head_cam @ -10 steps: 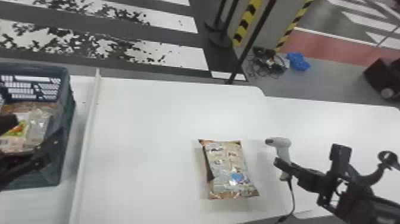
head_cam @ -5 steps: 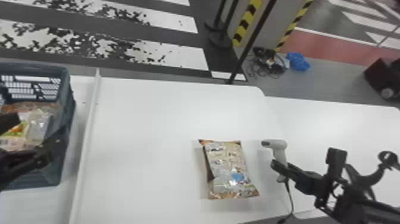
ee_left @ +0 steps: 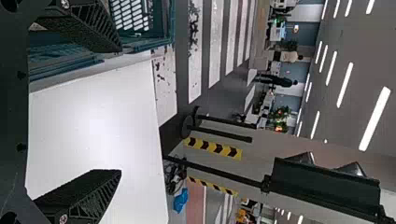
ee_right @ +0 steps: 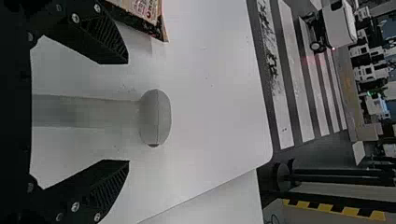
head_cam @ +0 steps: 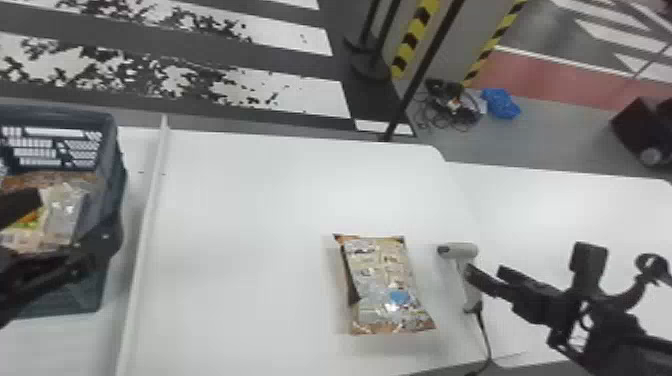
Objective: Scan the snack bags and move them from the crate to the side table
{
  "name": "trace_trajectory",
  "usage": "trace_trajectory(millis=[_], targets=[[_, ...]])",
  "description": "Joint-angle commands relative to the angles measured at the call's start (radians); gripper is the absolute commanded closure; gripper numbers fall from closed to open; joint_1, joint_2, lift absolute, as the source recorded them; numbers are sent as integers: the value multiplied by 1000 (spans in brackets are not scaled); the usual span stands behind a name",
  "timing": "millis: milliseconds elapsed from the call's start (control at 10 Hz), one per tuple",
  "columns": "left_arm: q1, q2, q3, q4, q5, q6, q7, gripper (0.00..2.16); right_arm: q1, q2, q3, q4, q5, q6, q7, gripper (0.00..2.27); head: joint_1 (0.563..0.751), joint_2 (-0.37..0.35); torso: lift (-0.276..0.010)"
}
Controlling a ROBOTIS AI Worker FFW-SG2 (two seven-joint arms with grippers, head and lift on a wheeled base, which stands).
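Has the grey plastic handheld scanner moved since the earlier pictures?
Yes: the scanner has moved to the robot's left, nearer the shiny, patterned snack bag, which lies where it did.

Ceiling light strips (ee_left: 375, 119): glaring white from overhead, at the right of the left wrist view.
White tabletop (head_cam: 250, 210): bright all over, with a pale, milky sheen in the middle of the head view.
Snack bag (head_cam: 382, 280): sharp little glints on its crinkled film, lower centre.
Clear wrapper (head_cam: 65, 205): shiny highlights, left edge.
Handheld scanner (ee_right: 155, 116): softly lit head, handle greyer toward the right wrist view's left.
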Motion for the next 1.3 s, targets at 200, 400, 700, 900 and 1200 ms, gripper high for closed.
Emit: trace_trajectory(millis=[200, 400, 700, 900, 1200], targets=[[20, 2, -5, -16, -8, 3, 0, 70, -3, 5, -65, -222, -78, 543, 164, 63, 695, -350, -87], [22, 11, -16, -19, -11, 9, -5, 70, -40, -63, -19, -181, -88, 693, 282, 63, 695, -350, -87], [42, 14, -28, -19, -32, 9, -3, 70, -146, -88, 107, -15, -41, 616, 333, 63, 695, -350, -87], [48, 9, -28, -24, -40, 9, 1, 70, -181, -92, 160, 45, -16, 546, 343, 66, 695, -350, -87], [45, 3, -37, -27, -45, 9, 5, 70, -211, -91, 235, 92, 14, 497, 363, 130, 695, -350, -87]])
